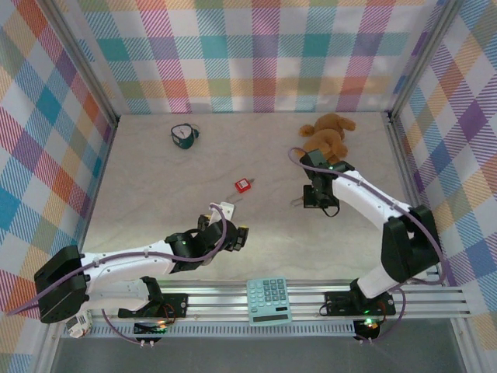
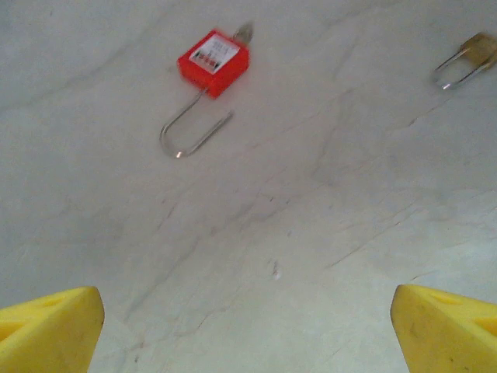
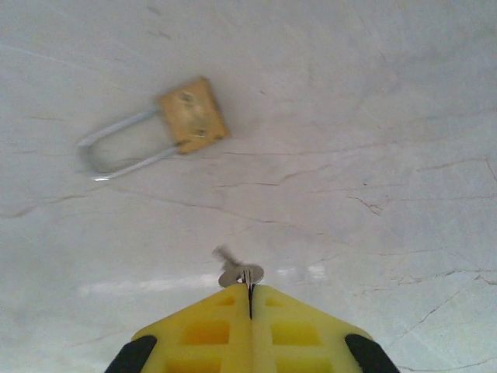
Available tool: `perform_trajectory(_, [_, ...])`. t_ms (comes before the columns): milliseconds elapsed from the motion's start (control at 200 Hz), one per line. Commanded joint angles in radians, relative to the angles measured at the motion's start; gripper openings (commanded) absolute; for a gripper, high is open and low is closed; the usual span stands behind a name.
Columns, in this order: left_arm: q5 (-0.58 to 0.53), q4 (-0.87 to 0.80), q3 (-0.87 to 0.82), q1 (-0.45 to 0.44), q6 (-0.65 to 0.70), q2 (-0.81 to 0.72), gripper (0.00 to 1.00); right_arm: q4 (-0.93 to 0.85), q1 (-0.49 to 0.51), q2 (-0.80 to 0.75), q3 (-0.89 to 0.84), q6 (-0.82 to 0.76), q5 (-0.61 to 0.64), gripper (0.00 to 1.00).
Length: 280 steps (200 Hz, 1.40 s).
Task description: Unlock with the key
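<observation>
Right wrist view tells me most: the right tool has its yellow fingers pressed together on the key, pinching its head so that the thin blade pokes out past the tips. So the pick-up looks done. What is left, as I judge it, is the real work: carrying the key over to the brass padlock, getting the blade into the keyhole and turning it. None of that is done yet. The key is held over the bare worktop, near the brass padlock but clearly apart from it, on the side of the padlock's body rather than of its shackle. The blade points roughly toward the padlock. I cannot make out a keyhole from here. Both shackle legs seem to run into the brass body, so it looks locked to me.

The left tool has its fingers spread wide apart with nothing between them. It hangs well away from the brass padlock, on the side where the red padlock lies. The red one's shackle looks to have one leg free of its body.
</observation>
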Motion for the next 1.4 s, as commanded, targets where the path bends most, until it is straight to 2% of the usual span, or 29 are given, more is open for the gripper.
perform_trajectory(0, [0.035,0.235,-0.032,0.003,0.128,-0.039,0.95,-0.084,0.051,-0.055,0.06,0.0,-0.039,0.02])
perform_trajectory(90, [0.09,0.518,-0.12,-0.015,0.277,-0.057,0.92,-0.119,0.104,-0.086,0.11,0.012,-0.052,0.02])
perform_trajectory(205, [0.182,1.021,-0.272,-0.016,0.494,-0.01,0.92,-0.14,0.163,-0.124,0.17,0.026,-0.084,0.02])
perform_trajectory(260, [0.234,1.135,-0.291,-0.016,0.595,0.036,0.94,-0.142,0.184,-0.141,0.194,0.034,-0.097,0.02])
perform_trajectory(340, [0.316,1.138,-0.267,-0.016,0.743,0.097,0.95,-0.13,0.207,-0.164,0.218,0.043,-0.139,0.02])
perform_trajectory(480, [0.328,1.249,-0.223,-0.011,0.866,0.206,0.9,-0.118,0.239,-0.189,0.253,0.05,-0.205,0.02])
perform_trajectory(600, [0.373,1.29,-0.174,0.013,0.852,0.245,0.81,-0.097,0.252,-0.218,0.254,0.057,-0.265,0.02])
perform_trajectory(830, [0.423,1.322,-0.108,0.034,0.807,0.315,0.66,-0.074,0.28,-0.267,0.232,0.08,-0.301,0.02])
perform_trajectory(1005, [0.447,1.331,-0.091,0.041,0.775,0.343,0.62,-0.061,0.291,-0.292,0.219,0.094,-0.319,0.02])
perform_trajectory(1395, [0.452,1.379,-0.083,0.044,0.743,0.363,0.44,-0.028,0.3,-0.314,0.191,0.113,-0.346,0.02])
